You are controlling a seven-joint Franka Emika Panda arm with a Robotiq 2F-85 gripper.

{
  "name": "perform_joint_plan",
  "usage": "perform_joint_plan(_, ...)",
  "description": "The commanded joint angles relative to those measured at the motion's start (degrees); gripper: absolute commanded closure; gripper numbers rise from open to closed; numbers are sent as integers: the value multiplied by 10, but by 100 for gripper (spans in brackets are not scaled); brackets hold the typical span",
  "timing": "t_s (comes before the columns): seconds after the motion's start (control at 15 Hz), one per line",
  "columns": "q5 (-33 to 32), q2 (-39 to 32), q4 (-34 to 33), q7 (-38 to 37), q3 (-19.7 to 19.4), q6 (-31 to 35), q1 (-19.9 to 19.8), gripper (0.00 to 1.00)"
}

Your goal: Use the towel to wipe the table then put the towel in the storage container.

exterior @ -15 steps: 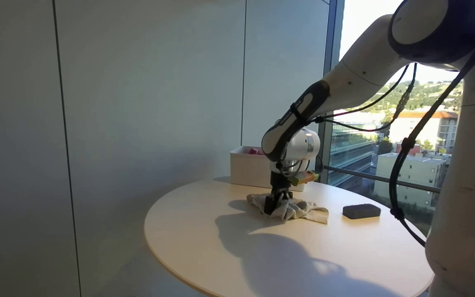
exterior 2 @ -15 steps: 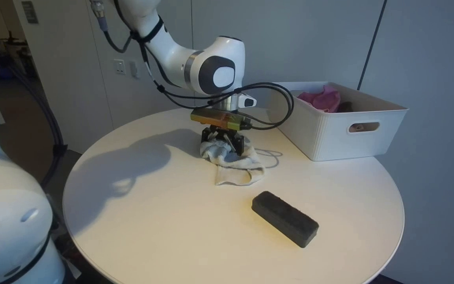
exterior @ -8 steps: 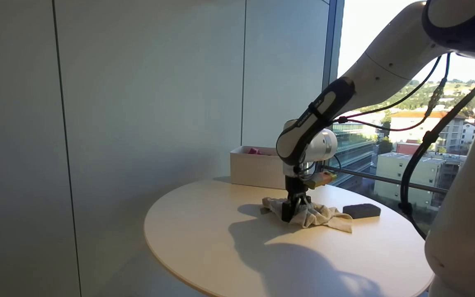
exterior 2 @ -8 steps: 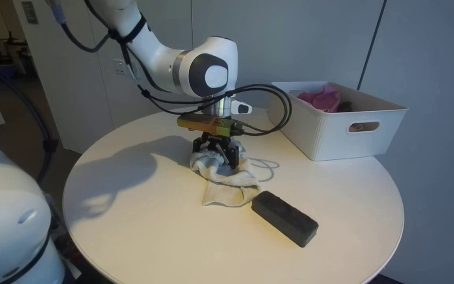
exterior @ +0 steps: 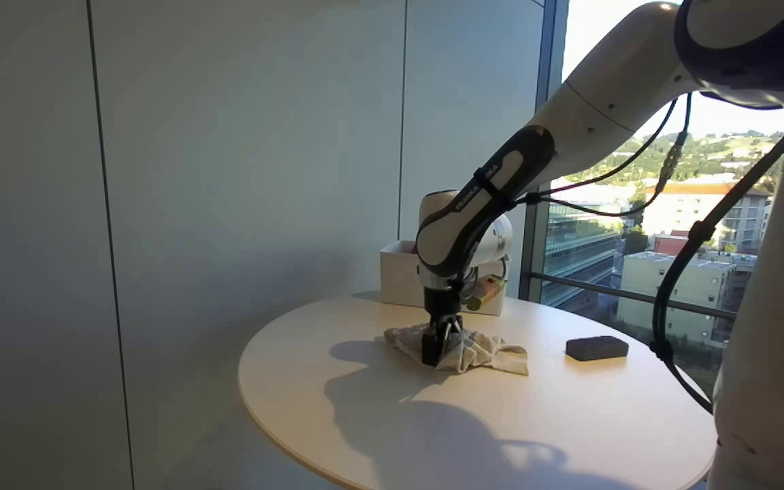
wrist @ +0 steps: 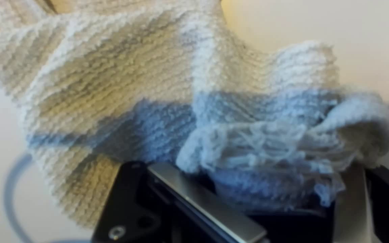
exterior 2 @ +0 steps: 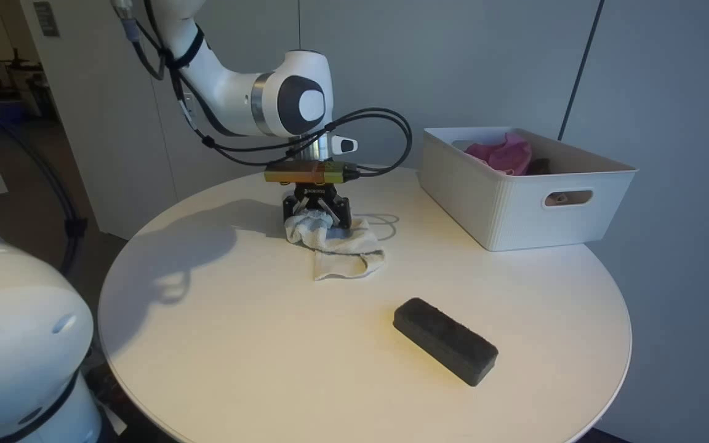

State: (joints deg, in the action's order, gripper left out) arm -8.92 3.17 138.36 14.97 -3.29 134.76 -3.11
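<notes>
In black two-finger gripper (exterior 2: 317,223) | grasped: cream knit towel (exterior 2: 349,264) | cropped in wrist view | lengthwise roughly toward charcoal oblong block (exterior 2: 445,342)

Dark block (exterior 2: 445,341) lying flat, seen in both exterior views. Bunched pink cloth (exterior 2: 507,155) with a brownish item (exterior 2: 539,166) just beside it, type unclear. Window (exterior: 637,239) shows buildings (exterior: 678,279), green hillside (exterior: 725,155).
</notes>
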Motion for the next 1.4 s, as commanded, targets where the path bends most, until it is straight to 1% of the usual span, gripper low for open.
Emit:
perform_joint_plan(0.0, -39, -57, -86, -13, 15, 14, 13, 90)
perform_joint_plan(0.13, -46, -80, -125, -17, 17, 9, 16, 90)
perform_joint_plan(0.27, -29, -98, -148, -4, 17, -4, 14, 90)
perform_joint_plan(0.47, -25, -117, -149, -1, 10, -15, 5, 90)
perform_joint_plan(0.6, -67, -113, -124, -20, -1, 27, 2, 90)
perform_joint_plan(0.73, -123, -76, -98, -53, -13, 89, 4, 90)
perform_joint_plan(0.8, -144, -58, -89, -60, -18, 105, 4, 90)
perform_joint_plan(0.93, -199, -12, -74, -85, -28, 123, 2, 90)
perform_joint_plan(1.07, -244, 35, -76, -101, -32, 123, -6, 91)
perform_joint_plan(1.33, -275, 112, -100, -131, -24, 125, -34, 90)
